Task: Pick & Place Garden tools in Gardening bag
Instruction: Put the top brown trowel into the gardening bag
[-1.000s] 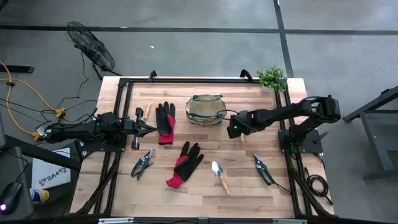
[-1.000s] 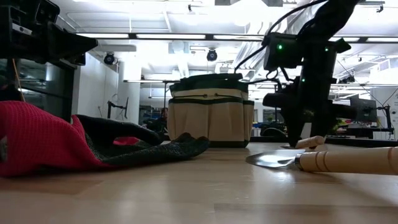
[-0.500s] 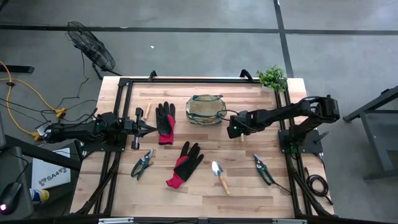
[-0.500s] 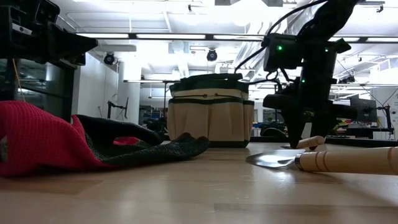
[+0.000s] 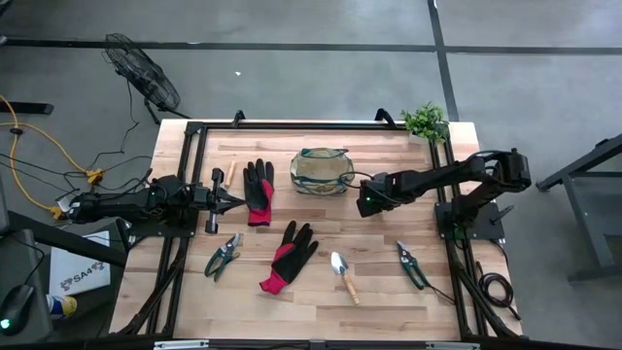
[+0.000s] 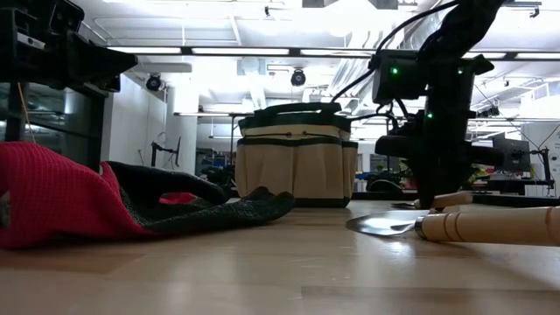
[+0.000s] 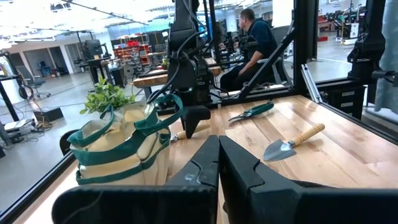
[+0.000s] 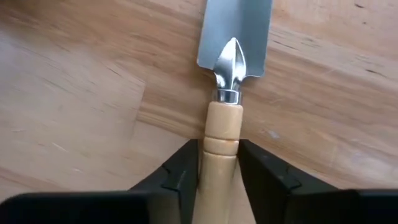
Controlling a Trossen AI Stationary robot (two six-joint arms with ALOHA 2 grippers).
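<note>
A wooden-handled trowel (image 8: 229,93) lies on the table just right of the olive-tan gardening bag (image 5: 323,170). My right gripper (image 5: 367,204) stands over it, closing on its handle. My left gripper (image 5: 229,201) is shut and holds nothing, beside a black-and-red glove (image 5: 259,191). A second glove (image 5: 289,256), another trowel (image 5: 344,275) and two pruners (image 5: 223,256) (image 5: 411,264) lie flat nearer the front edge. A small wooden handle (image 5: 230,173) lies at the far left. My right gripper has the trowel's wooden handle (image 8: 219,146) between its two fingers (image 8: 180,168), a short way behind the metal collar. The fingers come from above, pointing down, and lie across the handle. The blade (image 8: 239,31) rests flat on the table.
A green potted plant (image 5: 425,121) stands at the far right corner. Black frame rails (image 5: 194,131) run along the table's far edge and both sides. Bare wood lies between the bag and the front row of tools. In the left wrist view a person (image 7: 252,37) sits beyond the table.
In the low view my right gripper's visible finger has moved in against the trowel's handle, and the handle's end has shifted slightly with it. The arm has otherwise stayed over the same spot beside the bag.
</note>
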